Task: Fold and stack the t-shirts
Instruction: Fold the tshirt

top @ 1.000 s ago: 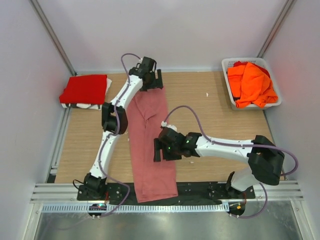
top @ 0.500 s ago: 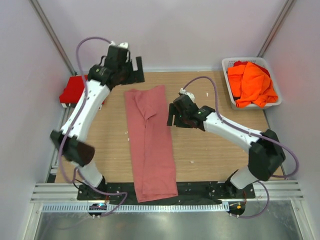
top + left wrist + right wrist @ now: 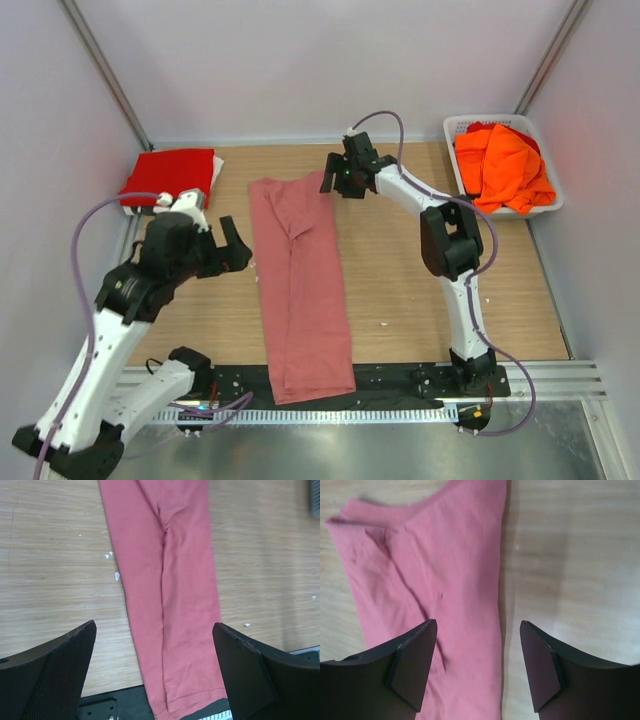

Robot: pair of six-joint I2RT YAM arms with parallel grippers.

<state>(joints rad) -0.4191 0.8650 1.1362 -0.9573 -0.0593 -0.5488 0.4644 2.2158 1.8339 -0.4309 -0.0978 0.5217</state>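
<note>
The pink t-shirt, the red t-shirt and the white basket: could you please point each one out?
pink t-shirt [image 3: 300, 290], top external view, middle of the long folded strip.
red t-shirt [image 3: 168, 178], top external view, centre of its top face.
white basket [image 3: 452, 150], top external view, left rim.

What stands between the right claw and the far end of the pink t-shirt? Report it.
Nothing visible does. The right claw hangs open over the far right edge of the pink t-shirt. Between its fingers the wrist view shows only cloth and bare table.
</note>
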